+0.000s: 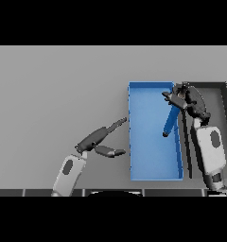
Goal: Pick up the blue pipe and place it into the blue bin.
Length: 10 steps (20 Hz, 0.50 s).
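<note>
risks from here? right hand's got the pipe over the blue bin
1. The blue pipe hangs tilted over the blue bin, close to its right wall; released here, it might catch that rim and tip toward the dark bin beside it.
2. The right hand grips only the pipe's upper end, so it may swing or slip.
3. The left hand reaches toward the bin's left wall and could nudge it.

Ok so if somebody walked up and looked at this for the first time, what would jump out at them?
The bright blue bin right of centre on the grey table catches the eye first. Next comes the right hand at the bin's far right corner, holding the blue pipe slanted down over the bin. The left hand rests open just left of the bin, and a dark bin sits on the far right.
</note>
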Tool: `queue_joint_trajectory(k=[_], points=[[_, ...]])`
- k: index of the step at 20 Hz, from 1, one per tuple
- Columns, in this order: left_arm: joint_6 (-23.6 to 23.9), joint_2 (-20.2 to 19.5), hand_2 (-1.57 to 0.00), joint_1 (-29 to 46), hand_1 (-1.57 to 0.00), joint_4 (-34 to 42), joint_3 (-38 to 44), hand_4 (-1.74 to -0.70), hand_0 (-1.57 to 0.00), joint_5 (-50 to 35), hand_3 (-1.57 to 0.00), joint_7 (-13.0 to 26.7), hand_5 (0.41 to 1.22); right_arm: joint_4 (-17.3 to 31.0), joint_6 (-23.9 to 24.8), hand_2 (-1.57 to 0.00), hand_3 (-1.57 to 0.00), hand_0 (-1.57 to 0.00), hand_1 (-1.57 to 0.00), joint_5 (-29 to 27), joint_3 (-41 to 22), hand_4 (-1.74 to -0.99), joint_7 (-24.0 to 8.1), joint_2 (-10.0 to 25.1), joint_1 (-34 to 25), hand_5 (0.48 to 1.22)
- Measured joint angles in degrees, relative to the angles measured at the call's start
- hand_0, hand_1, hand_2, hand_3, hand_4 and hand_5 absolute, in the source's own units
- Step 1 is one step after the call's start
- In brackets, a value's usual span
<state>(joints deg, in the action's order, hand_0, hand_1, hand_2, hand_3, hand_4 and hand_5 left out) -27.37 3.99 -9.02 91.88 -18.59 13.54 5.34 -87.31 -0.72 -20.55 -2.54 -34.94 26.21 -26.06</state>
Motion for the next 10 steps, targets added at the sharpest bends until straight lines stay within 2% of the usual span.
queue_joint_trajectory(k=[2, 3, 4, 5, 7, 8, 10], points=[[0.6, 0.5, 0.0, -0.7, 0.0, -0.5, -0.2, -0.88, 0.0, 0.7, 0.0, 0.8, 0.421, 1.5, 6.0, -1.57, -0.91, -1.57, -1.57, -2.3, -5.8, -1.741, 0.0, 4.1, 0.9, 1.221], [0.7, 0.7, 0.0, 0.0, 0.0, -0.6, -0.7, -0.88, 0.0, 1.0, 0.0, 0.3, 0.421, 1.8, 8.9, -1.57, -0.85, -1.57, -1.55, -4.9, -9.2, -1.741, 0.0, 7.0, 1.2, 1.221], [0.6, 0.5, 0.0, 0.4, 0.0, 0.0, -0.9, -0.88, 0.0, 1.0, 0.0, -0.1, 0.421, 2.8, 12.3, -1.34, -0.79, -1.46, -1.34, -7.4, -12.7, -1.678, 0.0, 10.0, 1.0, 1.221], [0.9, 0.5, 0.0, 0.1, 0.0, 0.0, -0.8, -0.88, 0.0, 1.2, 0.0, 0.2, 0.422, 3.7, 15.0, -1.07, -0.63, -1.17, -1.07, -10.3, -16.5, -1.592, 0.1, 11.7, 0.2, 1.221], [0.6, -0.1, 0.0, -0.3, 0.0, -0.2, -0.2, -0.88, 0.0, 1.1, 0.0, 0.6, 0.425, 6.0, 19.6, -0.68, -0.4, -0.75, -0.68, -17.8, -25.2, -1.413, 0.0, 17.8, -3.1, 1.221], [0.6, 0.2, 0.0, -0.2, 0.0, 0.1, -0.5, -0.88, 0.0, 1.0, 0.0, 0.6, 0.427, 6.2, 20.5, -0.55, -0.32, -0.6, -0.55, -20.1, -28.1, -1.337, 0.0, 19.8, -4.4, 1.221], [0.4, 0.3, 0.0, -0.5, 0.0, -0.3, -0.3, -0.88, 0.0, 0.7, 0.0, 0.7, 0.43, 7.0, 19.5, -0.35, -0.21, -0.38, -0.35, -23.6, -35.9, -1.219, 0.0, 23.1, -8.5, 1.137]])
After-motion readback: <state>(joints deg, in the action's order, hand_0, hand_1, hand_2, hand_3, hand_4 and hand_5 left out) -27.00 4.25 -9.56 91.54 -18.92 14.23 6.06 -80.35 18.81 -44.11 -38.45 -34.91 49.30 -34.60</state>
